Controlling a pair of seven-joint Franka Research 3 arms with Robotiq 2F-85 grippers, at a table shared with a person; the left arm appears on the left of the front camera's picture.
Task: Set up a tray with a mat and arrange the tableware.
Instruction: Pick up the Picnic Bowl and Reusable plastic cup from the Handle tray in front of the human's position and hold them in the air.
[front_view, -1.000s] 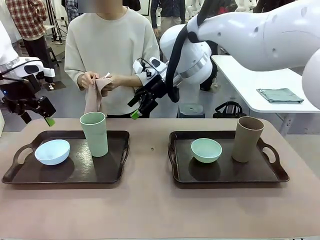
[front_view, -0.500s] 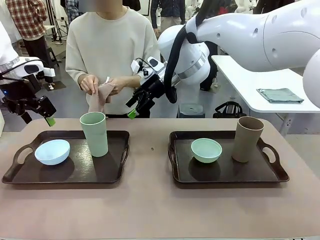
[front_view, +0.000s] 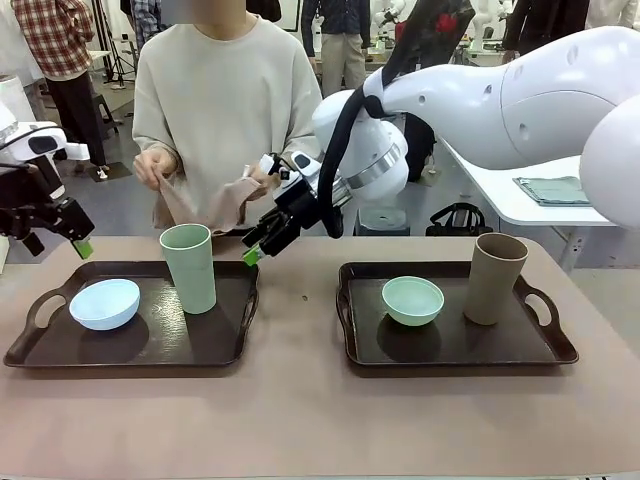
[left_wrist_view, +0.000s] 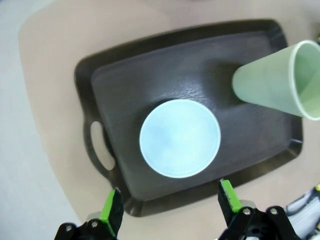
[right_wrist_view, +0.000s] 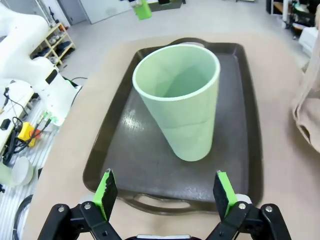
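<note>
Both pincers gape open, empty. Right gripper (front_view: 255, 245) hovers at 2 o'clock of light green cup (front_view: 189, 268), which stands upright at 3 o'clock of pale blue bowl (front_view: 104, 303) on left tray (front_view: 246, 300). Left gripper (front_view: 62, 228) hangs at bowl's 10 o'clock. On right tray (front_view: 548, 346), tan cup (front_view: 494, 278) stands at 3 o'clock of mint bowl (front_view: 412, 299). Person's hands hold beige cloth (front_view: 215, 205) at 12.
</note>
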